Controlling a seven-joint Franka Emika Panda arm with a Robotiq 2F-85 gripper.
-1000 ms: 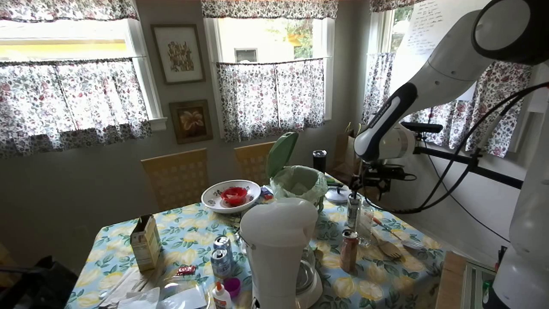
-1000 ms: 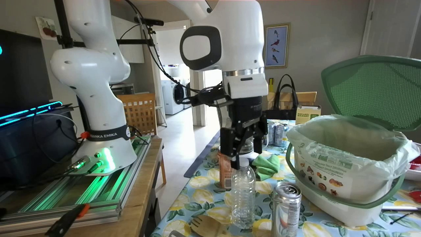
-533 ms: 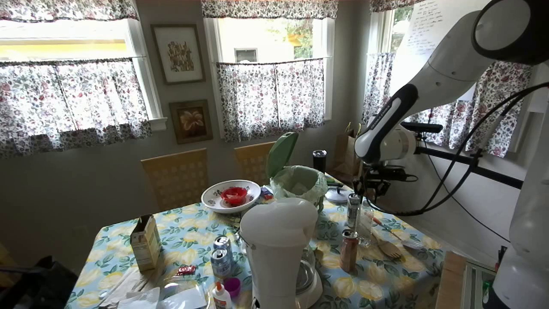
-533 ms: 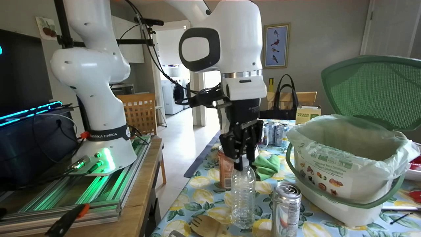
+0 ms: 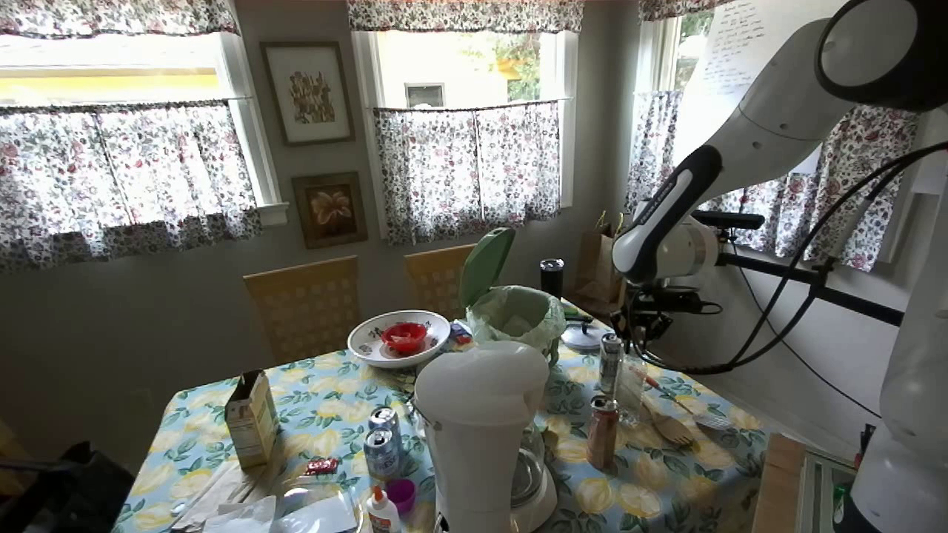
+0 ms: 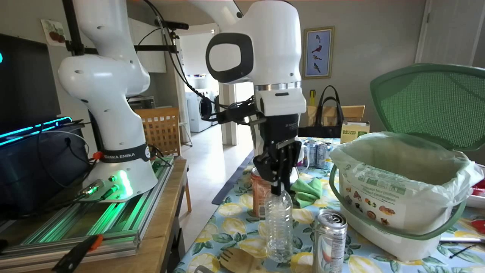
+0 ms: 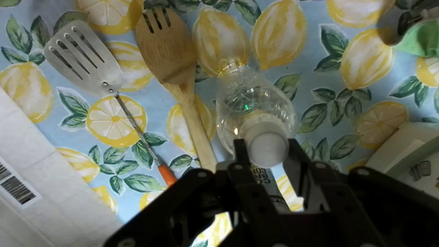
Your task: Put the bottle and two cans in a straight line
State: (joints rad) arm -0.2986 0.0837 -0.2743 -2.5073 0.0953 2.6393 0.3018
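A clear plastic bottle (image 6: 279, 227) with a white cap (image 7: 268, 149) stands near the table's edge, close to upright. My gripper (image 7: 267, 147) reaches down from above and is shut on the cap, one finger on each side. Whether the base touches the cloth I cannot tell. An orange-red can (image 5: 602, 437) stands beyond the bottle in an exterior view, and part of that can (image 6: 260, 195) is hidden by bottle and gripper in an exterior view. The silvery can (image 6: 329, 242) stands upright beside the bottle; in the wrist view my fingers partly cover this can (image 7: 269, 181).
A wooden slotted spoon (image 7: 168, 48) and a metal spatula (image 7: 84, 58) lie beside the bottle. Nearby are a white bin (image 6: 379, 216) with a raised green lid, a green cloth (image 6: 307, 191) and a white coffee maker (image 5: 481, 429). Two blue cans (image 5: 383, 451) stand farther off.
The jaws were open around the bottle's top and have come together on its cap. The bottle has shifted slightly to the left in an exterior view. The cans have not moved.
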